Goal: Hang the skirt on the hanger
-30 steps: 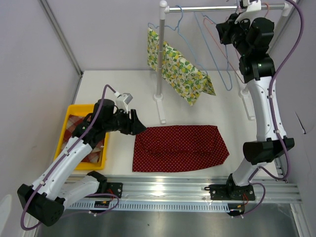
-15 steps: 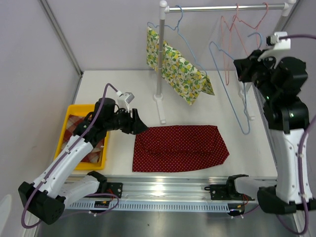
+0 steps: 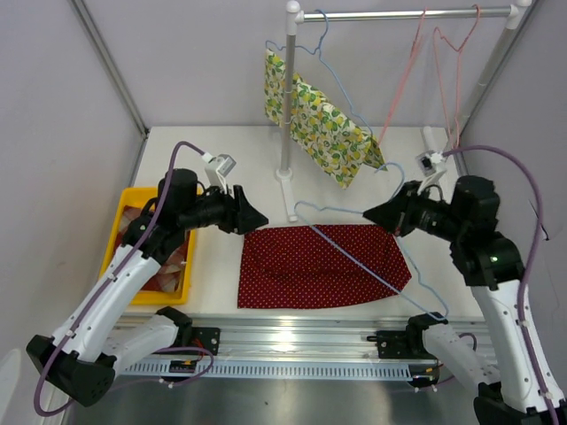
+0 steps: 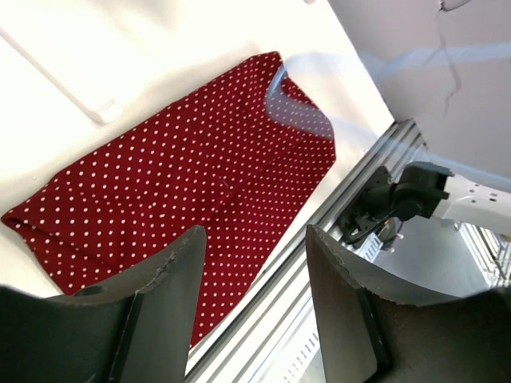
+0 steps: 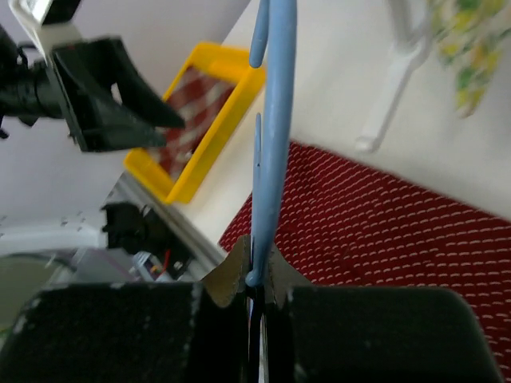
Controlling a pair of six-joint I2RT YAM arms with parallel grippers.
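- Red dotted skirt (image 3: 323, 266) lies flat on the white worktop (image 3: 204, 155), middle of the front edge.
- Right gripper (image 3: 370, 213) clamped on blue hanger (image 3: 354, 254); hanger slants over the skirt's right half.
- Left gripper (image 3: 260, 220) jaws wide, holding nothing, above the skirt's left end.
- Yellow bin (image 3: 115, 232) at the left edge.

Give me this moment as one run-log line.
right pincer: shut on blue hanger over red skirt | left pincer: open, empty, at skirt's far-left corner | skirt: flat on table, not yet hung
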